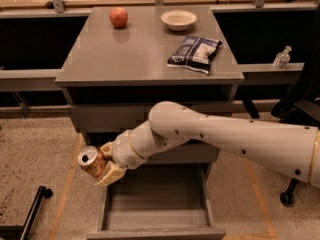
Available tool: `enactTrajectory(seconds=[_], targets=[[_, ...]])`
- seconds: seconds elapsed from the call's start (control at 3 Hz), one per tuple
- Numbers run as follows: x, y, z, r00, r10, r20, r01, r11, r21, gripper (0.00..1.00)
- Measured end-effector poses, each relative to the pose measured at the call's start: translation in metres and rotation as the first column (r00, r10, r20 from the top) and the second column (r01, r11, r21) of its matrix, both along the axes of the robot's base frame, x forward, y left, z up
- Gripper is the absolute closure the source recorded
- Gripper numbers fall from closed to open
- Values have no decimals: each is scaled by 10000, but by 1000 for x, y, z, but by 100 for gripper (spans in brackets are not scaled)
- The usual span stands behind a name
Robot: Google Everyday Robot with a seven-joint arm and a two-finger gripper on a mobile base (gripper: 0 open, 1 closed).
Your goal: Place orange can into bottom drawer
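Observation:
The orange can is held in my gripper, tilted with its silver top facing up and left. The gripper is shut on the can, hanging by the bottom drawer's left back corner. The bottom drawer is pulled open below the cabinet, a deep grey box with nothing showing inside. My white arm reaches in from the right across the cabinet front.
On the grey cabinet top are a red-orange apple, a pale bowl and a dark snack bag. A small bottle stands on the right ledge. A black chair base is at the right, a black bar at the lower left.

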State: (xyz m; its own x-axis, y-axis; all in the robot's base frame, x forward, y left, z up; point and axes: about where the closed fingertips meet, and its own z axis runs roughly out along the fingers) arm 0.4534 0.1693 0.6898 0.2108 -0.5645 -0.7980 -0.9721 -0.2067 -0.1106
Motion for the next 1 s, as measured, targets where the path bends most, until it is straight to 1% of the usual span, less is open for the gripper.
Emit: enactTrajectory(seconds=[0.33, 0.67, 1.0], targets=[[9, -12, -52, 9960, -499, -737, 478, 9984, -302, 100], [10, -15, -58, 9945, -591, -861, 562, 9978, -351, 100], [13, -11, -70, 9943, -687, -820, 697, 9975, 104, 100]])
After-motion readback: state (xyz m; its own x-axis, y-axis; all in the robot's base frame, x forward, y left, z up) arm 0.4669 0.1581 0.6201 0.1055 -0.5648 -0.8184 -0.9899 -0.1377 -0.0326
